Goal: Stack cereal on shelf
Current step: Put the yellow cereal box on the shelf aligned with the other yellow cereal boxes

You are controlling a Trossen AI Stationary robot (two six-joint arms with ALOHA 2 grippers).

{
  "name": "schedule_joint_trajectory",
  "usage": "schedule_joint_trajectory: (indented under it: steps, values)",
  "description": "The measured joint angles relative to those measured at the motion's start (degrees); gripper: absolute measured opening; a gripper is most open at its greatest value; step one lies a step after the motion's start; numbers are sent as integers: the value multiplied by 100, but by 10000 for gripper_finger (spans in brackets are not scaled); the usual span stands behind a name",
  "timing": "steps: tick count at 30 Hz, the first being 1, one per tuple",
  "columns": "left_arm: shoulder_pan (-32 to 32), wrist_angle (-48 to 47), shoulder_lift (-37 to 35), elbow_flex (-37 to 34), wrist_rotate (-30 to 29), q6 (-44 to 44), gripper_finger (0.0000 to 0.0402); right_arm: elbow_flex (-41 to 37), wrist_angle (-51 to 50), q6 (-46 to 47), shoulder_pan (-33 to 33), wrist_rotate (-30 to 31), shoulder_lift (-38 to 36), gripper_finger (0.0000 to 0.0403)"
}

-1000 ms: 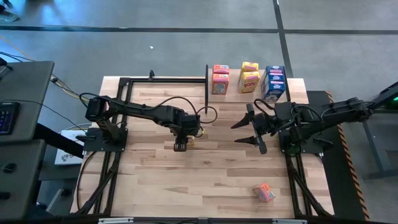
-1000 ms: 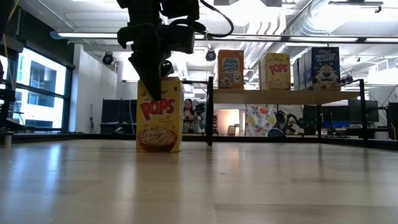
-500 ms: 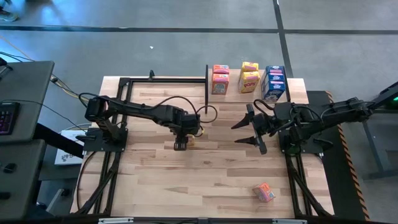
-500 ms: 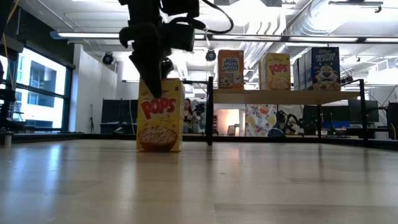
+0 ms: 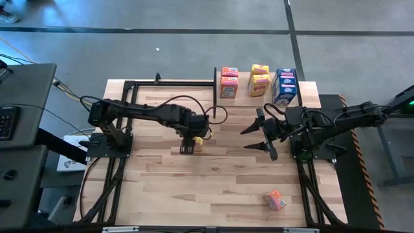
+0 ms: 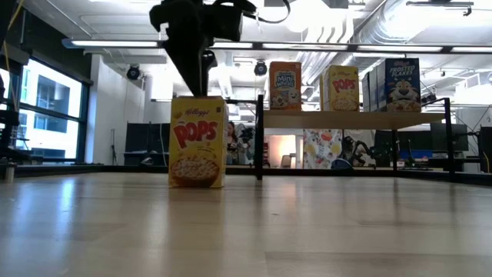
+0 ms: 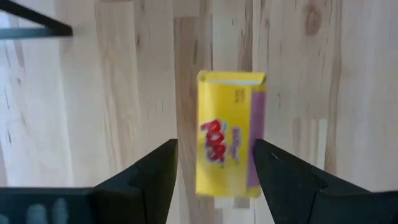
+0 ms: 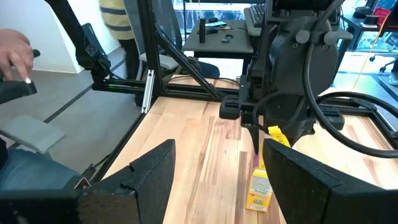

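**A:** Start at the near edge. What's there, and how much room is around it?

**B:** One orange cereal box point(image 5: 275, 200) lies tipped over near the front right corner of the table point(image 5: 194, 188). Bare planks run wide on every side of it.

**A:** And mid-table?

**B:** One yellow Pops box point(image 6: 197, 142) stands upright on the planks, on its own. The left gripper point(image 6: 197, 85) hangs straight above it. Its fingers are parted wider than the box and touch nothing, and their tips are right at the box top.

**A:** The other arm?

**B:** The right gripper point(image 5: 246, 139) hovers off to the right of that box, well apart from it. Its fingers are spread wide and hold nothing. Open tabletop lies between the two grippers.

**A:** Farther back?

**B:** The shelf point(image 6: 369, 119) sits at the far right of the table on black uprights. It carries three groups of cereal: orange point(image 5: 229, 82), yellow point(image 5: 260, 80) and blue point(image 5: 285, 86). From above each looks like a pair, but I can't tell for sure. Bare shelf shows between the groups.

**A:** Anything in the way?

**B:** The black upright point(image 5: 215, 90) at the shelf's left end stands just behind the left arm. Beyond the table, a person's hand point(image 8: 15, 56) shows in the room.
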Motion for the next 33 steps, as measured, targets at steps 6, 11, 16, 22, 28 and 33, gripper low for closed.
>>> schedule_joint_trajectory:
  steps: [6,11,16,22,28,33]
  values:
    - [-3,-445,-6,214,42,-61,200,0,-2,1,-1,-5,0,233]
    - [-38,-567,-227,263,42,-215,200,0,-9,-29,-2,-40,0,233]
    - [-147,-574,-666,262,42,-387,200,0,-4,-44,-2,-39,0,233]
    - [-290,-560,-1203,255,32,-660,200,4,13,-136,-2,-39,90,236]
    - [-418,-533,-1677,37,-156,-896,200,4,350,-251,-14,1,363,255]
    - [-499,-488,-2135,-370,-562,-1227,200,4,891,-434,-17,28,594,265]
